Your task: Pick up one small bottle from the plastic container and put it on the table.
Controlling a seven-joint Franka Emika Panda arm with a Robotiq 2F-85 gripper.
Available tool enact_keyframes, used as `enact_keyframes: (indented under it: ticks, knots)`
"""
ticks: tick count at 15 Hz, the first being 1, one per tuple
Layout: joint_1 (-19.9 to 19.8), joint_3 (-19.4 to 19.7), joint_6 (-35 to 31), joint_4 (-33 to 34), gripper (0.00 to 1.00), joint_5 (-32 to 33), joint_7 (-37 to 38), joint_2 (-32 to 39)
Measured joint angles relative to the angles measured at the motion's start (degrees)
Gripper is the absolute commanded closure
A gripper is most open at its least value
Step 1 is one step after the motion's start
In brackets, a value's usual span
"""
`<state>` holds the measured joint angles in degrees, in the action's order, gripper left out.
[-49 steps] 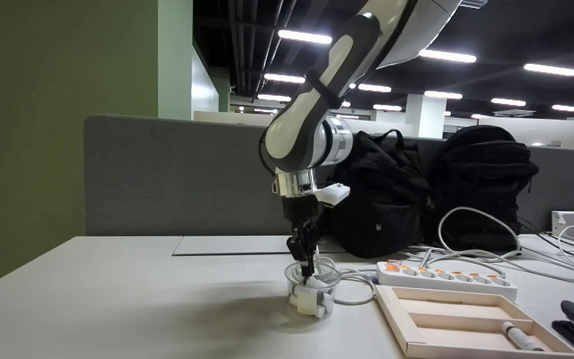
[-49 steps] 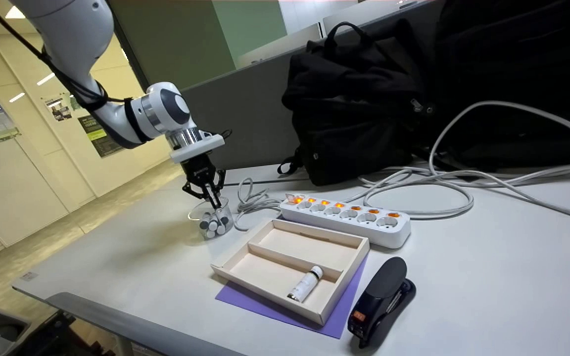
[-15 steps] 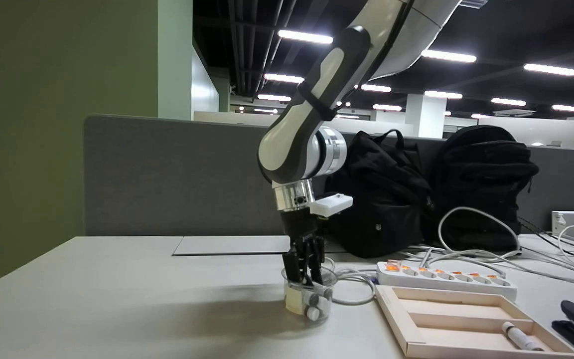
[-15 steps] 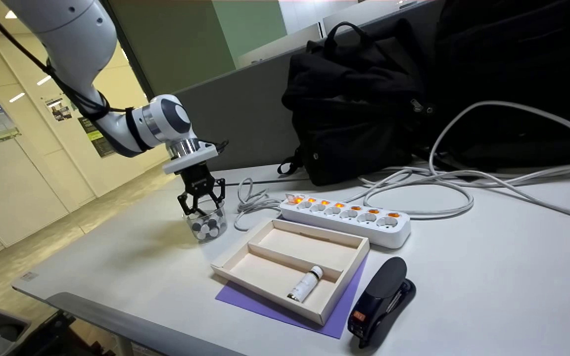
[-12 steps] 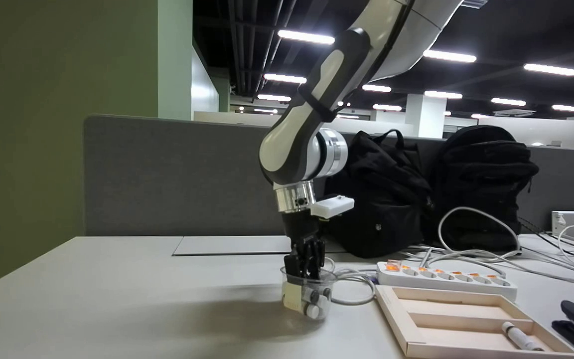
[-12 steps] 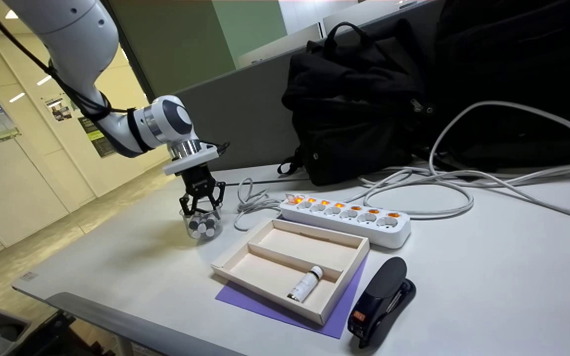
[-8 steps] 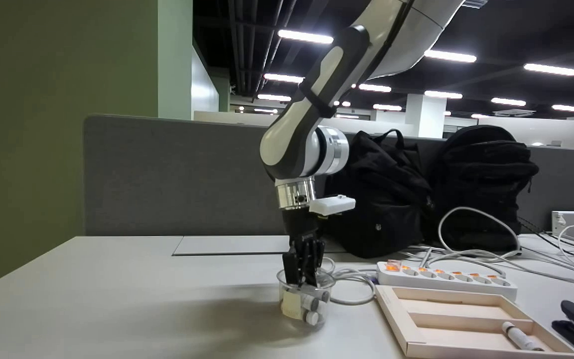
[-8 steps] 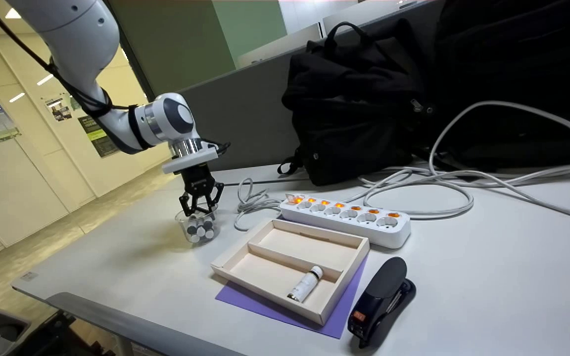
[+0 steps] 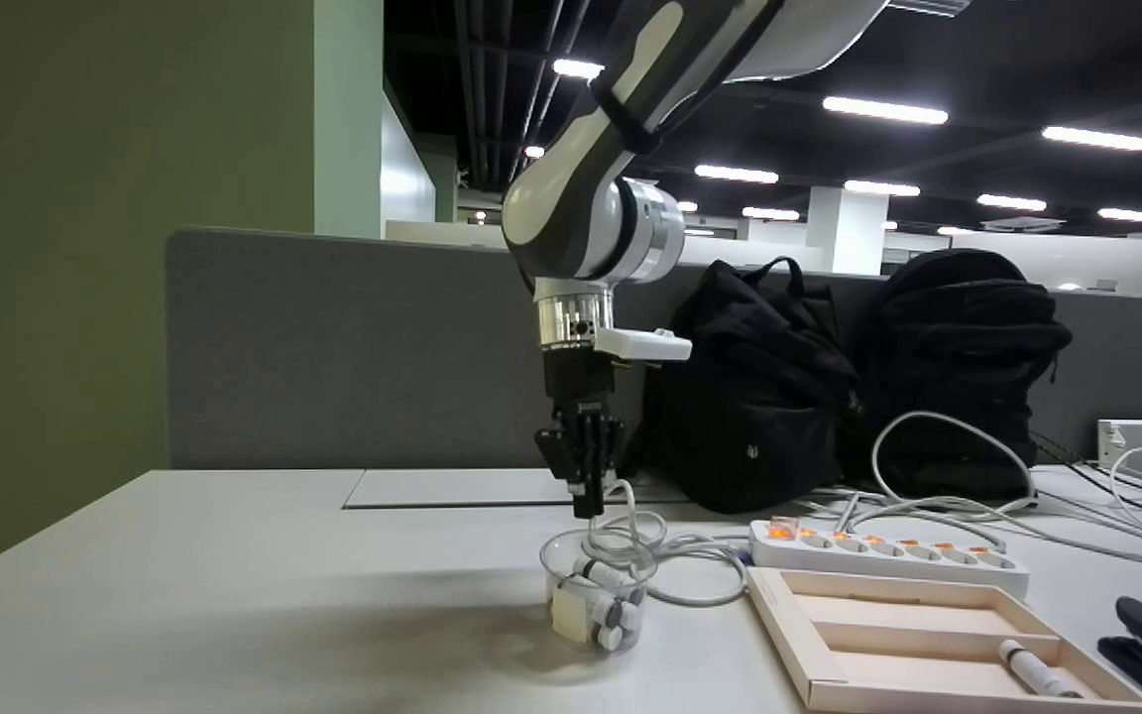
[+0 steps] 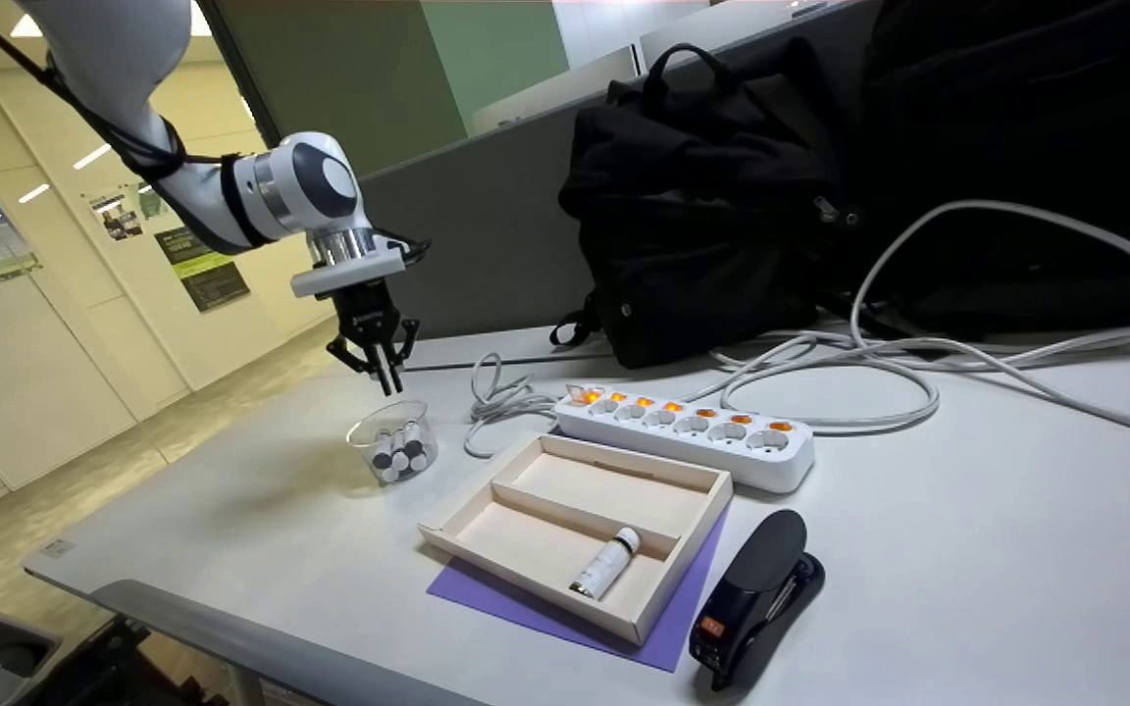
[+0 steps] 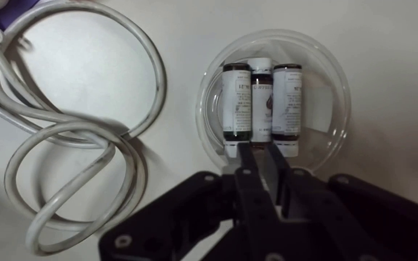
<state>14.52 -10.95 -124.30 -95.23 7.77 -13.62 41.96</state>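
Observation:
The plastic container [image 11: 344, 94], a clear round tub, stands on the table [image 9: 234, 595]; it also shows in both exterior views [image 9: 544, 570] [image 10: 350, 437]. Several small bottles lie on their sides in it. In the wrist view a left bottle [image 11: 237, 103], a middle bottle [image 11: 262, 112] and a right bottle [image 11: 286, 103] lie side by side on top, with white caps and labels. My gripper [image 9: 588, 512] hangs above the container, clear of its rim [image 10: 389, 389]. Its fingertips [image 11: 245, 146] stand a narrow gap apart with nothing between them.
A coiled grey cable [image 11: 136, 159] lies beside the container. A white power strip [image 10: 683, 436], a wooden tray [image 10: 536, 505] holding one bottle [image 10: 607, 563], and a black stapler [image 10: 761, 598] stand further along. Black backpacks [image 9: 759, 397] are behind.
My gripper has risen out of the container, and its fingers have come from wide apart to a narrow gap. The container has shifted slightly across the table since 3.3 seconds ago.

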Motion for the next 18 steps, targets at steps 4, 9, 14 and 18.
enact_keyframes:
  ticks: [4, 9, 14, 18]
  knots:
    - [-0.2, -0.3, 2.2, -0.6, 0.26, -1.4, -0.2, -0.4]
    - [-1.6, 0.2, 1.7, -2.2, 0.44, -2.0, -0.2, 0.9]
    - [-3.0, 0.5, -1.4, -2.3, 0.38, -2.0, -1.4, 3.4]
    - [-2.8, 0.4, -1.8, -2.3, 0.13, -1.9, -1.6, 3.8]
